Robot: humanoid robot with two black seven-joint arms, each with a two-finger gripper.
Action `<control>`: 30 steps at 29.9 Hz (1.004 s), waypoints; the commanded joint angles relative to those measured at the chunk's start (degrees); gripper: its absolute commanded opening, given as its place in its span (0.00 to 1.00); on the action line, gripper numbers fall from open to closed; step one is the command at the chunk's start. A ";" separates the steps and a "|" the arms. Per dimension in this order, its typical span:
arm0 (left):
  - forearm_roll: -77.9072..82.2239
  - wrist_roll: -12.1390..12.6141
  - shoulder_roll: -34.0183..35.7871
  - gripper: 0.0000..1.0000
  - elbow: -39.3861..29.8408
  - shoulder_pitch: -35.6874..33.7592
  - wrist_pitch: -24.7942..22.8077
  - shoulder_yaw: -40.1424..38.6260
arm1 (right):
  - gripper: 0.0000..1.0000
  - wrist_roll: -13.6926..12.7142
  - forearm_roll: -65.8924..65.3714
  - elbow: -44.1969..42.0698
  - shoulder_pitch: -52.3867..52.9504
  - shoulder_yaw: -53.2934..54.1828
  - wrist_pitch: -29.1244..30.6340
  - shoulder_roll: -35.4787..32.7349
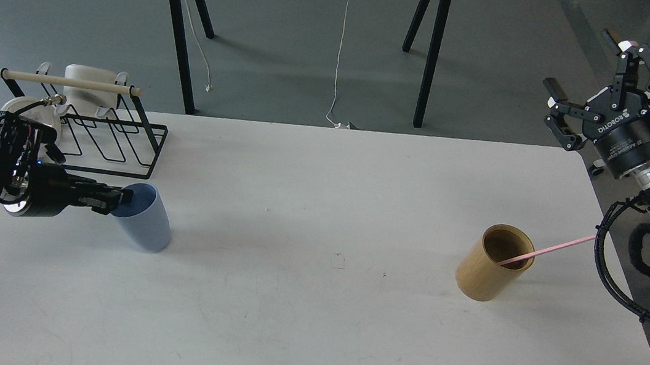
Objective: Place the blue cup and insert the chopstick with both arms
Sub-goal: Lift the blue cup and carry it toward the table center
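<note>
Left fingers [123,197]: pinching the rim of the blue cup [144,217], one finger apparently inside the mouth, though they show dark and I judge this from the overlap.
Right fingers [591,85]: spread wide and holding nothing, raised off the worktop [307,329], well beyond the wooden holder [495,263].
Blue cup: upright, base on the worktop, just in front of the wire rack [113,141].
Chopstick [549,250]: lower end inside the wooden holder, leaning out toward my right arm.
Step in hand: picking the cup up to move it. I'd keep it level until the base sits flat again, then part the fingers slowly so the rim doesn't drag.
Risk: a light cup may tip if I withdraw sideways.
Count: one blue cup, one pink chopstick, one wooden holder, one rack, two arms.
</note>
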 commanded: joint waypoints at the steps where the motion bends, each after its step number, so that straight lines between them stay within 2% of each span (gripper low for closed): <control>1: -0.15 0.00 0.10 0.01 -0.54 -0.06 0.47 -1.67 | 0.97 0.00 0.09 -0.12 0.00 0.34 0.00 -0.10; 9: 0.03 0.00 -0.68 0.01 -6.16 -1.46 -0.23 -10.98 | 0.97 0.00 0.79 -4.86 0.27 4.20 0.00 0.51; 16: 0.73 0.00 -13.41 0.01 -7.93 -6.56 0.47 -11.25 | 0.97 0.00 0.96 -10.83 1.23 4.29 0.00 0.34; 20: 10.89 0.00 -22.20 0.01 -7.05 -6.48 2.40 -11.34 | 0.97 0.00 1.05 -14.44 2.81 4.29 0.00 0.60; 23: 17.67 0.00 -24.67 0.01 -6.26 -5.95 2.84 -12.48 | 0.97 0.00 1.05 -15.58 3.16 4.29 0.00 0.60; 30: 27.09 0.00 -29.34 0.01 1.04 -4.54 6.35 -13.98 | 0.97 0.00 1.05 -18.31 4.13 4.03 0.00 1.74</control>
